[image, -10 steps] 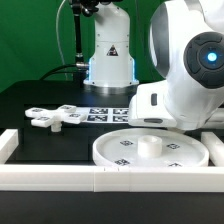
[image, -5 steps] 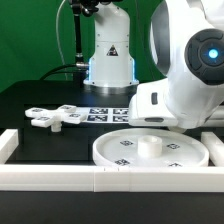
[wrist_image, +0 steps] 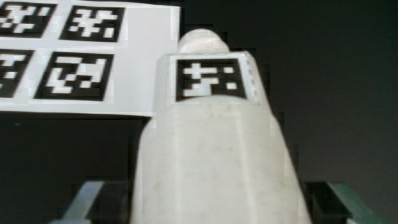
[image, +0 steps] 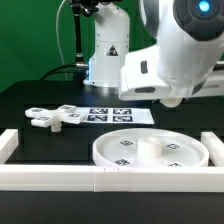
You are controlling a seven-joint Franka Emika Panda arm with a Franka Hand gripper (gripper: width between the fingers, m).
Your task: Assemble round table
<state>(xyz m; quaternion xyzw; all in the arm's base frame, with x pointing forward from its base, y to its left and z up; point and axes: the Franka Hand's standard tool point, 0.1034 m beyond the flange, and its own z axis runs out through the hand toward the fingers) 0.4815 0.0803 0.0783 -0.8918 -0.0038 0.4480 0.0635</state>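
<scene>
In the wrist view my gripper is shut on the white cylindrical post, which stands out lengthwise from between the jaws with a square tag near its far end. The fingers show on either side of it. In the exterior view the rimmed round disc lies flat behind the front wall, with a small raised hub at its middle. The four-armed cross-shaped foot lies on the black table at the exterior view's left. The arm's wrist hangs above the disc; its fingers are hidden there, and only the post's rounded end shows.
The marker board lies flat behind the disc and also shows in the wrist view beyond the post. A white straight-walled frame runs along the front, with an end wall at the exterior view's left. The robot base stands at the back.
The arm has risen. The disc and the foot have not moved.
</scene>
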